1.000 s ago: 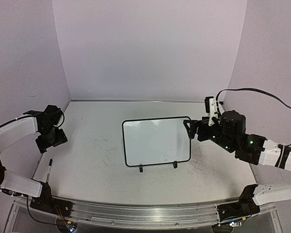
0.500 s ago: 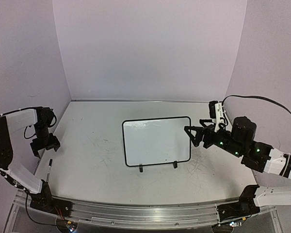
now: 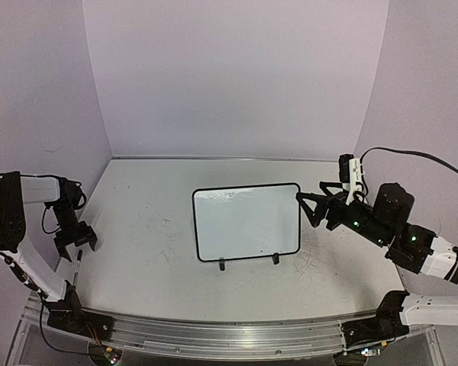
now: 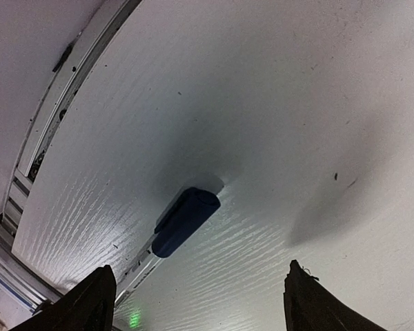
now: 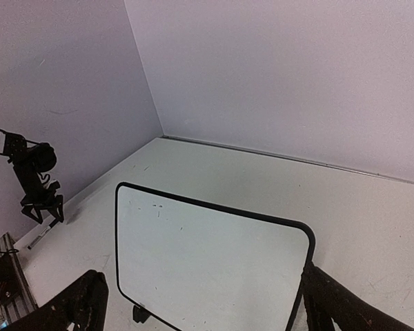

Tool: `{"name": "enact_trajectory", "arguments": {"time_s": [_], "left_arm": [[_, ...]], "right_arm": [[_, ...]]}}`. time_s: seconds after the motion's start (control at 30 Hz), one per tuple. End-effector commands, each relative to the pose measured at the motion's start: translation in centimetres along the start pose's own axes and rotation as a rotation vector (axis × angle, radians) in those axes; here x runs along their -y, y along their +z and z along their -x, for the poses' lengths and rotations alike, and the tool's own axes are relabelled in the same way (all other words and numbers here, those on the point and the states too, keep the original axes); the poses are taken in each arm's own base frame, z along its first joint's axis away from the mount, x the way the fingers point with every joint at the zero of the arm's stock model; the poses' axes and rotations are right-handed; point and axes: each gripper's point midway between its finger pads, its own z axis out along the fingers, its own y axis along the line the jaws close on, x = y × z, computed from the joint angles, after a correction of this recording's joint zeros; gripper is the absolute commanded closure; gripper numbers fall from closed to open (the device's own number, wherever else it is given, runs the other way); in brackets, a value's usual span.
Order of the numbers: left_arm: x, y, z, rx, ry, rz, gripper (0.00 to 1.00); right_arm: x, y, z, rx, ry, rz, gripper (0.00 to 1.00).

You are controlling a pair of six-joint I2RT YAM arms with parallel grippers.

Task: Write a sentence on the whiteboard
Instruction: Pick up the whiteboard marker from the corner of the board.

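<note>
Hovering: left pincer [image 3: 76, 238] wide above marker [image 4: 185, 221] at 9 o'clock | right pincer [image 3: 311, 207] wide | risk: off-centre closing rolls marker

Pale lilac walls [image 3: 237, 76] enclose a scuffed white tabletop [image 3: 149, 194] edged by an aluminium rail [image 3: 214, 333] at the front.
</note>
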Motion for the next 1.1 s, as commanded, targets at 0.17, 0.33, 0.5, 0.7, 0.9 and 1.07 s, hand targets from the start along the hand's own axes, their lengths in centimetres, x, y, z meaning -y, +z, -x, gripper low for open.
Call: {"name": "enact_trajectory", "arguments": {"time_s": [0.17, 0.33, 0.5, 0.7, 0.9, 1.07], "left_arm": [[-0.4, 2.0, 1.1, -0.053, -0.047, -0.002, 0.14], [0.6, 3.5, 0.9, -0.089, -0.042, -0.045, 0.19], [0.9, 2.4, 0.2, -0.073, -0.078, -0.097, 0.36], [-0.3, 2.7, -2.0, -0.099, -0.133, -0.071, 0.59], [-0.7, 2.0, -1.7, -0.074, -0.101, -0.021, 0.55], [-0.6, 1.9, -2.4, -0.082, -0.072, 0.022, 0.45]], "right_arm": [[0.2, -1.0, 1.6, 0.078, -0.017, -0.010, 0.02], [0.2, -1.0, 1.5, 0.080, -0.018, -0.009, 0.02], [0.7, -1.2, 1.6, 0.088, -0.020, -0.036, 0.02], [0.7, -1.0, 1.8, 0.097, -0.020, -0.040, 0.02], [0.6, -0.2, 1.2, 0.076, -0.019, -0.034, 0.02], [0.6, 0.1, 1.0, 0.069, -0.019, -0.036, 0.02]]}}
